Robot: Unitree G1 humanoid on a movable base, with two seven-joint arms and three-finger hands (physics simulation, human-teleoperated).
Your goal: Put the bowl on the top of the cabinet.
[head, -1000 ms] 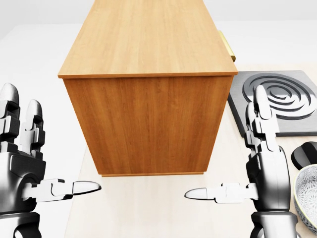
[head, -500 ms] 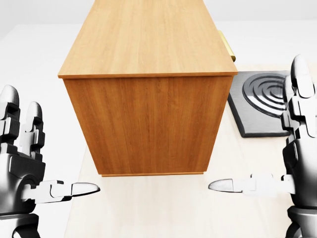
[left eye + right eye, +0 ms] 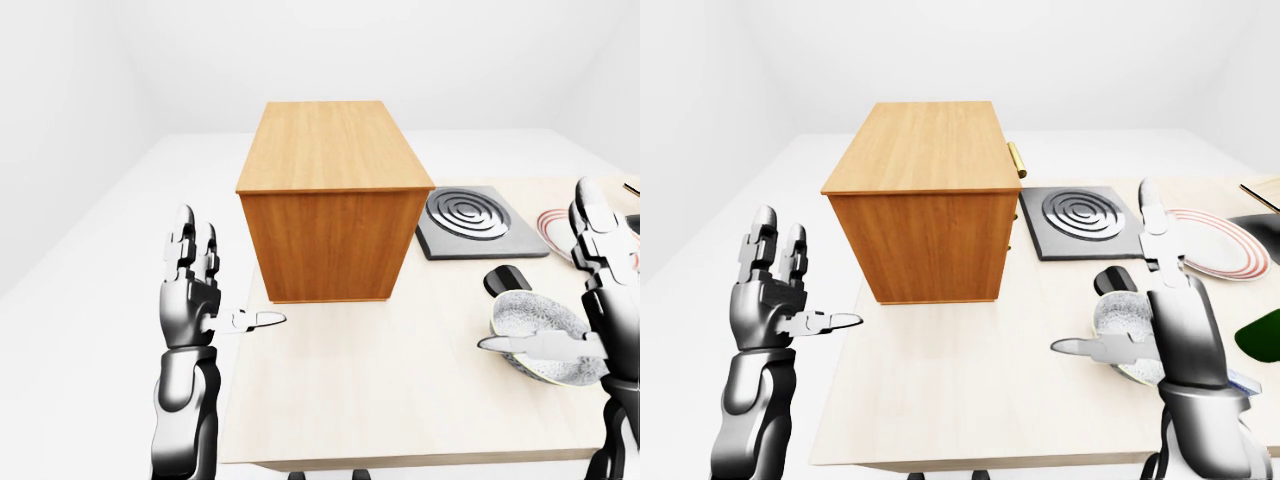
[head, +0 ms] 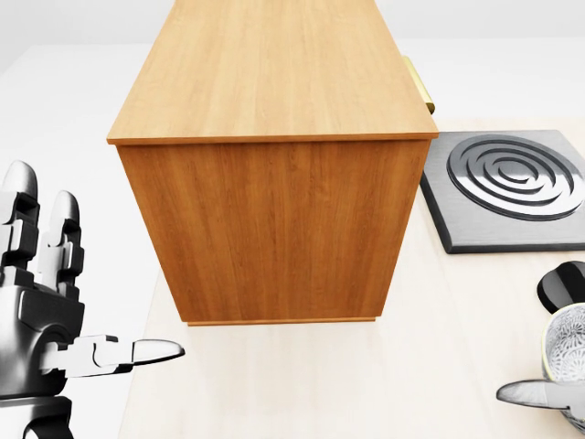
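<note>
My right hand (image 3: 1175, 325) sits spread beside the speckled grey ceramic bowl (image 3: 540, 325) at right-eye view's lower right, thumb across its rim, lining up a grasp. Left hand (image 3: 190, 295) idles, released. Tall wooden cabinet (image 3: 330, 195) top waits mid-surface (image 3: 350, 400).

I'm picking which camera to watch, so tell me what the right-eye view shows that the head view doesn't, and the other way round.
Only the right-eye view shows the whole right hand, open beside the bowl, plus the striped plate and a dark green thing at its right edge. The head view adds nothing new; it just brings the cabinet closer and cuts the right hand to one fingertip. Both show the cabinet, the open left hand, the burner plate, the black disc and the table.
</note>
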